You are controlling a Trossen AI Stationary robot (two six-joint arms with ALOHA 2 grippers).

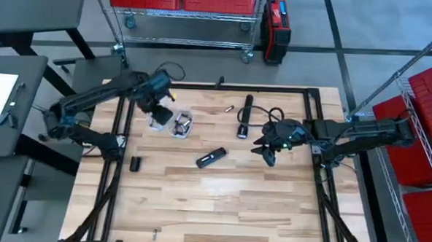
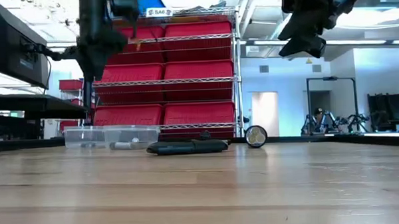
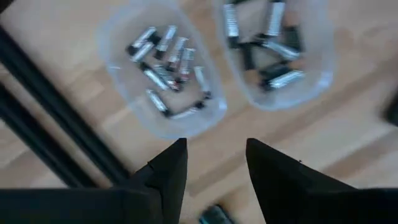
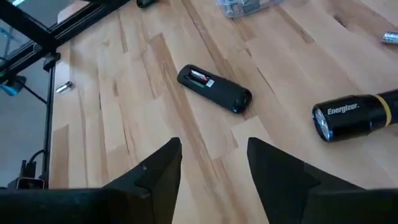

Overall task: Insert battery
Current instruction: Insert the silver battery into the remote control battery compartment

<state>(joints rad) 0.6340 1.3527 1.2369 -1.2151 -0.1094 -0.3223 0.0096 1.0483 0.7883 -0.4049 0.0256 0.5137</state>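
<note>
We see a wooden table (image 1: 220, 201) with a black frame, and behind it in the low view a rack of red bins (image 2: 165, 73).

The left arm reaches in over the far left part of the table. Its gripper (image 3: 214, 165) hangs above two clear tubs, with its fingers spread apart and nothing between them. The right arm comes in from the right side, and its gripper (image 4: 211, 165) is held up off the wood near the middle right, fingers also parted and empty.

A black flashlight (image 1: 244, 115) lies on the far middle of the table, between the tubs and the right gripper; the right wrist view shows its lens end and the word Energizer on its barrel.

The left tub (image 3: 163, 78) holds a loose heap of small silvery batteries. The right tub (image 3: 273, 53), just beside it, holds more cells, some silvery and some dark.

A black remote (image 4: 214, 89) lies flat near the table's centre with its battery bay open. It is well apart from both tubs.

A small dark cap (image 1: 134, 163) lies at the left edge, and a lone battery (image 1: 229, 108) lies by the flashlight.
</note>
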